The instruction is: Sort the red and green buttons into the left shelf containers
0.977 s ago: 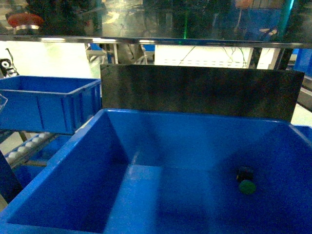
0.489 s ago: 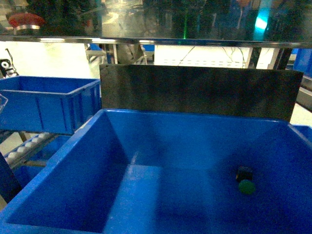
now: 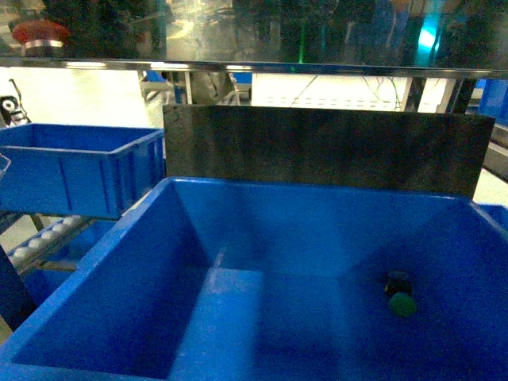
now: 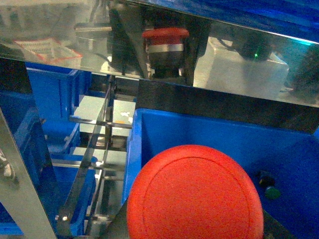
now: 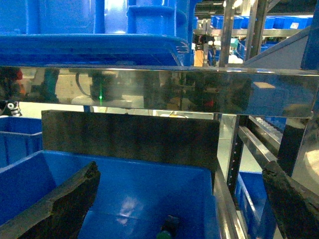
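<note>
shelf edge (image 3: 254,67): shiny metal (mirrors the scene) | back panel (image 3: 325,151): dark | roller rails (image 3: 40,238): lower left

Your head camera looks forward and down into the near blue bin (image 3: 119,262), close to its rim. Your left wrist camera looks over the red button (image 4: 194,194), which fills its foreground. Your right wrist camera faces level past its fingers (image 5: 55,206). All three show the green button (image 3: 402,302).

Red button (image 4: 194,196) close to left wrist cam, green button (image 3: 402,302) on blue bin (image 3: 262,214) floor, right side
</note>
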